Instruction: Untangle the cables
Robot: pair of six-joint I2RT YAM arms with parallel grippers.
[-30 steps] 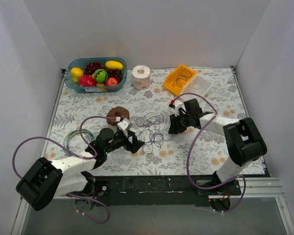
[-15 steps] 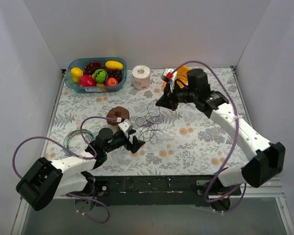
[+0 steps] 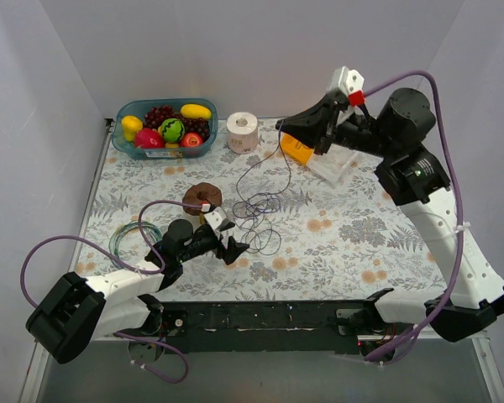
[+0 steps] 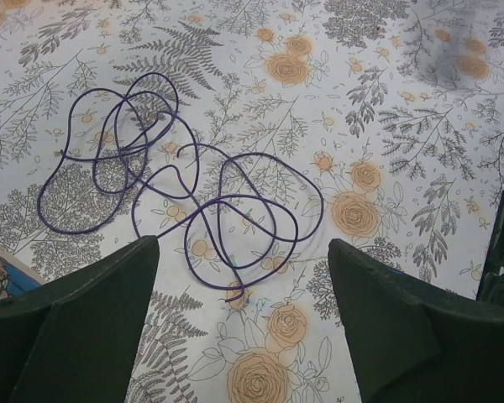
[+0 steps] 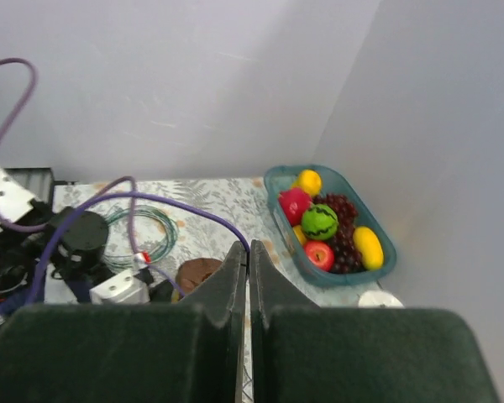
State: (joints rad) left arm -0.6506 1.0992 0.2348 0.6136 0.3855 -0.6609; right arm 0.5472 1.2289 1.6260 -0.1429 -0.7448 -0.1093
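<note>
The cables [image 3: 259,220] lie as a loose tangle of thin purplish loops on the flowered tablecloth [image 3: 361,239], roughly mid-table and closer to the left arm. One fine strand rises out of the heap toward the back of the table, to the tip of the right gripper [image 3: 282,128]. That gripper is held high over the far side with its fingers clenched, pinching the strand as far as the overhead view shows; its own wrist view shows the fingers pressed flat together, and the wire there arches plainly from their tips to the left.

The left gripper [image 3: 233,249] hangs low at the near edge of the tangle, spread wide and holding nothing; in its wrist view the loops lie on the cloth just ahead of the two fingers.

The step in hand looks like drawing one cable out of the rest. The next move probably calls for the left gripper to pin or grasp the other loops so the heap does not ride up with the strand; a slow pull seems wise, since springy loops may snag.

At the back stand a blue basket of toy fruit [image 3: 164,152], a toilet roll [image 3: 242,133] and a yellow tray [image 3: 296,151]; a brown doughnut [image 3: 203,194] sits just behind the left gripper, and a greenish wound coil [image 3: 120,235] lies to the left. Plain white walls [image 3: 260,50] close in three sides.
</note>
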